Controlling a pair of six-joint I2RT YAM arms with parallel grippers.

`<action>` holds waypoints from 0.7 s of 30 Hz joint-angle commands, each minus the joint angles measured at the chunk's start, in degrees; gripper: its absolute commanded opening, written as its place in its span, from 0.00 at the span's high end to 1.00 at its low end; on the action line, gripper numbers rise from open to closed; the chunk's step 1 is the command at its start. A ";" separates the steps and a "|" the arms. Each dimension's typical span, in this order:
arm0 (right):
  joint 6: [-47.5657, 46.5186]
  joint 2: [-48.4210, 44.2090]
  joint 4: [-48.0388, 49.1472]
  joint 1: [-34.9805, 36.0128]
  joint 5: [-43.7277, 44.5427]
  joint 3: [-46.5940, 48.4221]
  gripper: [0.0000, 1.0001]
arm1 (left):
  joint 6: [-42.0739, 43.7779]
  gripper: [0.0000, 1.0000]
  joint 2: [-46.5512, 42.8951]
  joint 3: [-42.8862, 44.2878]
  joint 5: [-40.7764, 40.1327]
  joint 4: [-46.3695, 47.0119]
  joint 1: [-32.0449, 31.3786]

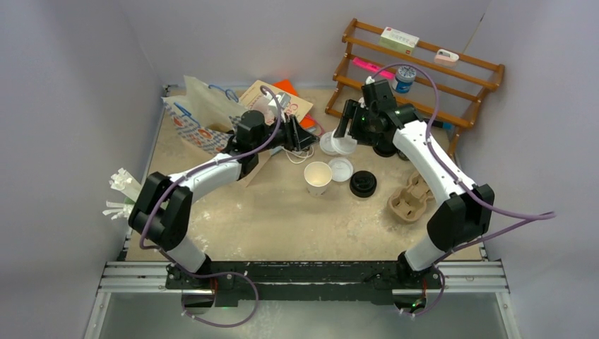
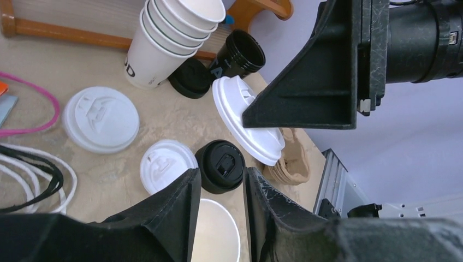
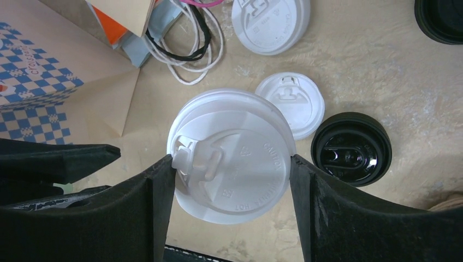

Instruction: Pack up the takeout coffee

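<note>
Nearest the arms' bases lies the brown cup carrier (image 1: 410, 201); just beyond it sit a loose black lid (image 1: 363, 183) and the white cup (image 1: 318, 176), upright and unlidded in the middle of the bench (image 1: 282, 226). Farther back, the right gripper (image 3: 232, 164) holds a white lid (image 3: 240, 183) edge to edge in wide jaws, while the left gripper (image 2: 221, 174) hovers with jaws narrowed on nothing. Lidding looks like the step in hand; next, the lid needs carrying level over the cup's rim and pressing down.

Wooden rack (image 1: 424, 46) at back, cardboard carrier (image 1: 410, 201) right; checkered bag (image 1: 194, 127) left
</note>
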 commanded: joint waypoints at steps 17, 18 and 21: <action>-5.88 -3.97 7.40 13.31 9.00 -11.24 0.31 | 9.10 0.58 -23.82 -7.63 -15.17 -22.78 -0.81; -6.16 -3.59 7.86 13.57 9.06 -11.46 0.31 | 8.94 0.58 -24.31 -8.39 -15.41 -23.07 -0.84; -7.09 -1.93 8.25 14.84 10.04 -11.76 0.31 | 8.00 0.58 -25.10 -9.80 -15.79 -23.80 -0.89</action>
